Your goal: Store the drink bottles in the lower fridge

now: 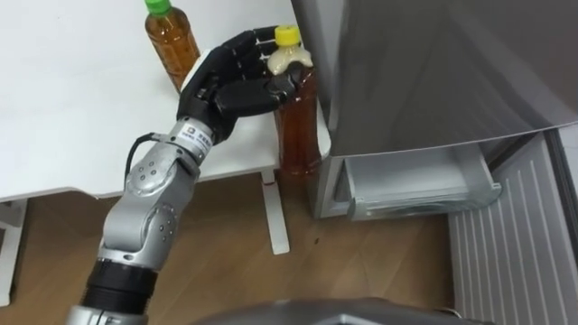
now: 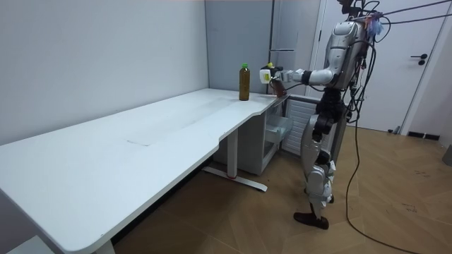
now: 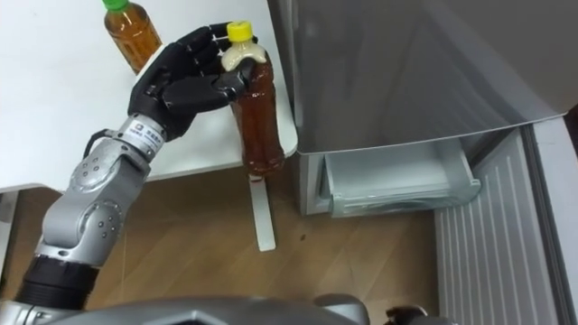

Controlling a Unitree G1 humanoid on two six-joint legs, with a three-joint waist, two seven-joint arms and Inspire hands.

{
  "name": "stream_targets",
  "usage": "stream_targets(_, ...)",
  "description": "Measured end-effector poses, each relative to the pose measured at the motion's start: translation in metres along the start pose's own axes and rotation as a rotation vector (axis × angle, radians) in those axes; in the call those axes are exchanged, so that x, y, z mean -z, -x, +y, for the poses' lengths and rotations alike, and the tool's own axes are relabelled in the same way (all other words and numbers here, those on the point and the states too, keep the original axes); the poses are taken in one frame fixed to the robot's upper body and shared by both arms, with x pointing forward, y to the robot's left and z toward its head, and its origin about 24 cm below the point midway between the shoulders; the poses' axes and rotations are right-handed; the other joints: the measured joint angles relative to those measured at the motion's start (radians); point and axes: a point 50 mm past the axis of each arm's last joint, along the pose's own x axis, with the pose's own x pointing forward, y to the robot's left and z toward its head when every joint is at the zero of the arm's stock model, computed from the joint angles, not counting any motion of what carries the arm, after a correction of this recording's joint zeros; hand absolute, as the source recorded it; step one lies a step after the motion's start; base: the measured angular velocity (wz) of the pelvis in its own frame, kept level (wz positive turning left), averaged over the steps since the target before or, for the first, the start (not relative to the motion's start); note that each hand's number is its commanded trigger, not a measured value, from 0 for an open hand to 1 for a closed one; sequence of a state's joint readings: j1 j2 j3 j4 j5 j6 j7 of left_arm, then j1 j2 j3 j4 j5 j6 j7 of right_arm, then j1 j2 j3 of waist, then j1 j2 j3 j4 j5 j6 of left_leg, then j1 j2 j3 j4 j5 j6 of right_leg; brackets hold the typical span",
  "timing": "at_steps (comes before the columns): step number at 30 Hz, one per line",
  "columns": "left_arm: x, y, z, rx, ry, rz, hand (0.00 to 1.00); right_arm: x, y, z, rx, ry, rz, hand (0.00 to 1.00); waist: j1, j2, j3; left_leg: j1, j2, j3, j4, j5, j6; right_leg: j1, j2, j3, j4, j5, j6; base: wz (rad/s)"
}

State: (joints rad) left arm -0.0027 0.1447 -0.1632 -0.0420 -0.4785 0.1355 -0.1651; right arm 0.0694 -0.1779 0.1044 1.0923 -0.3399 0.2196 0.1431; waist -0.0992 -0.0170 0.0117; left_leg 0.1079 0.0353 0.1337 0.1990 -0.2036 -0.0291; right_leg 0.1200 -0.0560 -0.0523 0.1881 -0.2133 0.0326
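I had the left hand (image 1: pixel 221 86) curled round the neck of the yellow-capped bottle (image 1: pixel 298 126), upright off the table (image 1: pixel 72 108) corner, beside the fridge (image 1: pixel 433 72) with its lower drawer (image 1: pixel 415 185) open. Farther back, the green-capped bottle (image 1: pixel 172 41) stood on the table.

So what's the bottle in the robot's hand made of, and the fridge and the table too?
The yellow-capped bottle in the left hand looks like clear plastic: the brown drink shows through it. The fridge looks like brushed grey metal, with a soft sheen, though it could be a coating. The table has a smooth matt white top, probably laminated board.
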Motion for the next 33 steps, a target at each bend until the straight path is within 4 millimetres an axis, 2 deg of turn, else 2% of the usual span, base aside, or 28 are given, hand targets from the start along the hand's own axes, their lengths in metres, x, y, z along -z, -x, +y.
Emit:
stream_targets(3,0.002,-0.001,-0.003,0.014,0.017,0.004,1.0,-0.017,0.003,-0.009,0.049,0.013,-0.083,0.0,0.005,-0.001,-0.0016,-0.003,0.003,0.001,0.002,0.0,0.0,0.001,0.002,-0.001,-0.003,0.007,-0.002,0.0)
stream_targets(9,0.005,-0.002,-0.011,0.05,0.058,0.015,1.0,-0.051,0.013,-0.016,0.09,0.049,-0.24,0.0,0.022,0.005,-0.003,-0.017,0.005,0.001,0.004,0.0,0.0,-0.009,0.003,-0.005,-0.001,0.008,-0.004,0.0)
stream_targets(12,0.008,-0.002,-0.014,0.064,0.057,0.027,1.0,-0.079,0.022,-0.01,0.038,-0.041,-0.4,0.0,0.023,0.005,-0.0032,-0.013,0.006,0.002,0.004,0.0,0.0,-0.006,0.004,-0.004,-0.001,0.008,-0.004,0.0)
stream_targets(16,0.011,-0.001,-0.017,0.096,0.06,0.037,1.0,-0.11,0.033,0.019,-0.124,-0.062,-0.546,0.0,0.025,0.009,-0.0054,-0.006,0.006,0.002,0.004,0.0,0.0,0.002,0.004,-0.005,-0.001,0.008,-0.004,0.0)
stream_targets(19,0.015,0.003,-0.017,0.109,0.065,0.05,1.0,-0.118,0.038,0.03,-0.205,-0.017,-0.588,0.0,0.028,0.01,-0.0048,-0.007,0.006,0.002,0.005,0.0,0.0,0.006,0.004,-0.007,0.002,0.008,-0.004,0.0)
stream_targets(23,0.019,0.006,-0.017,0.114,0.071,0.063,1.0,-0.121,0.042,0.032,-0.251,0.004,-0.613,0.0,0.022,0.014,-0.0021,-0.008,0.006,0.002,0.007,0.0,0.0,0.007,0.004,-0.005,0.006,0.01,-0.004,0.0)
stream_targets(33,0.025,0.011,-0.017,0.117,0.003,0.091,1.0,-0.145,0.074,0.032,-0.341,0.112,-0.799,0.0,0.032,0.01,0.0023,0.002,0.006,0.006,0.004,0.0,0.0,0.001,0.004,0.0,0.011,0.009,-0.003,-0.01)
